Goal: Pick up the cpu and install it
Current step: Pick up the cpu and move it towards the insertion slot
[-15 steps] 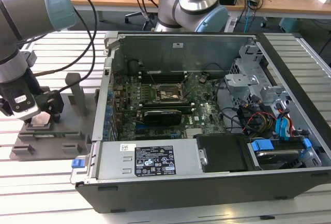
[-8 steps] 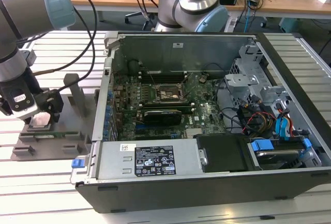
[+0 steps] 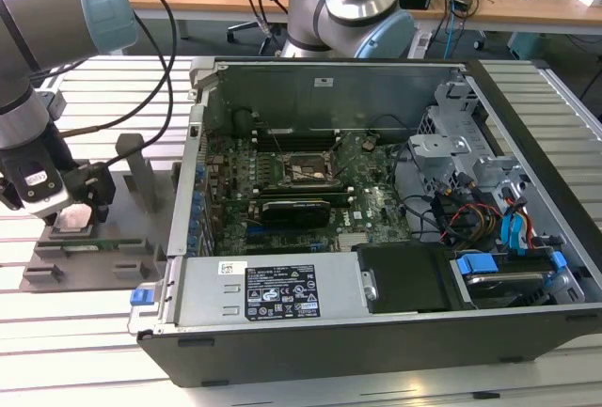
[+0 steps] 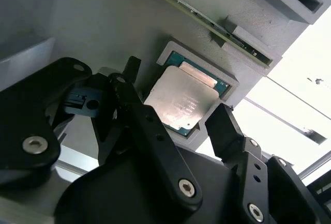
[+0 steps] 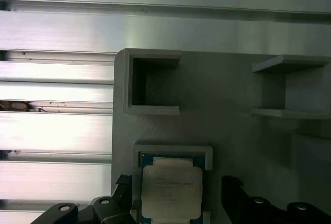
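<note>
Well, start with the slatted metal table (image 3: 94,351), which carries the computer case and the holder tray you see in the exterior view. On it the open computer case (image 3: 329,351) lies on its side, spreading from the centre out to 3 o'clock. The arm (image 3: 38,22) comes in at 10 o'clock, a grey link with a pale blue joint cap, and bends down toward 9 o'clock. Inside the case, the green motherboard (image 3: 282,195) lies flat just off centre toward 10 o'clock. At 8 o'clock, just beside the case wall, you have the grey holder tray (image 3: 85,257) resting on the slats.

The gripper (image 3: 77,211) hangs directly over that tray at 9 o'clock, well apart from the case. The black socket frame (image 3: 306,170) sits on the motherboard near the centre, at about 12 o'clock from the board's dark lower card.

In both wrist views the cpu (image 4: 181,100) (image 5: 170,190) lies flat in a square raised recess of the holder tray (image 4: 103,17) (image 5: 232,141), silver top plate facing up, its greenish edge showing at the rim. The gripper (image 4: 177,89) (image 5: 177,181) is spread wide and grasps nothing. Its black fingers (image 4: 223,123) stand one on each side of the chip, and a strip of grey tray shows between each finger and the cpu, so you have no contact.
</note>
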Motion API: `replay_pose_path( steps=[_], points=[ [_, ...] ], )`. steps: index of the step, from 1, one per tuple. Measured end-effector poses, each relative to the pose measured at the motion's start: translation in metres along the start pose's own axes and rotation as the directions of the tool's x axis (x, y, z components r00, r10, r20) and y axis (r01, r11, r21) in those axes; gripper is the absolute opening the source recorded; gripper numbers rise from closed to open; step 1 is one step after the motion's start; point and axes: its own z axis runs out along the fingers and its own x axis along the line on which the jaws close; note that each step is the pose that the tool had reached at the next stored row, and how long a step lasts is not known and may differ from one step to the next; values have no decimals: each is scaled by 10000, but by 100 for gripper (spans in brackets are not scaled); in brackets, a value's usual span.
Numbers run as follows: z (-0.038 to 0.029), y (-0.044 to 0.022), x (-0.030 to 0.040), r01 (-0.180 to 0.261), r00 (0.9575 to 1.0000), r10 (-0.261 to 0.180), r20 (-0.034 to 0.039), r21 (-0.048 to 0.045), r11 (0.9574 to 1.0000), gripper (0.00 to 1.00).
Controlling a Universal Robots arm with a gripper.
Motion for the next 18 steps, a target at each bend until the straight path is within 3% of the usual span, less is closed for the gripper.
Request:
replay_pose_path(
  steps=[3, 5, 8, 14, 18],
  points=[
    [1, 0, 0, 0, 10000, 0, 0, 0, 10000, 76],
    [-1, 0, 2, -2, 10000, 2, -14, 2, 10000, 64],
    [1, 0, 1, -1, 10000, 1, -2, 1, 10000, 57],
    [3, 0, 0, 0, 10000, 0, -1, 1, 10000, 57],
    [-79, 1, -3, 1, 10000, -1, 3, -2, 10000, 57]
  ],
)
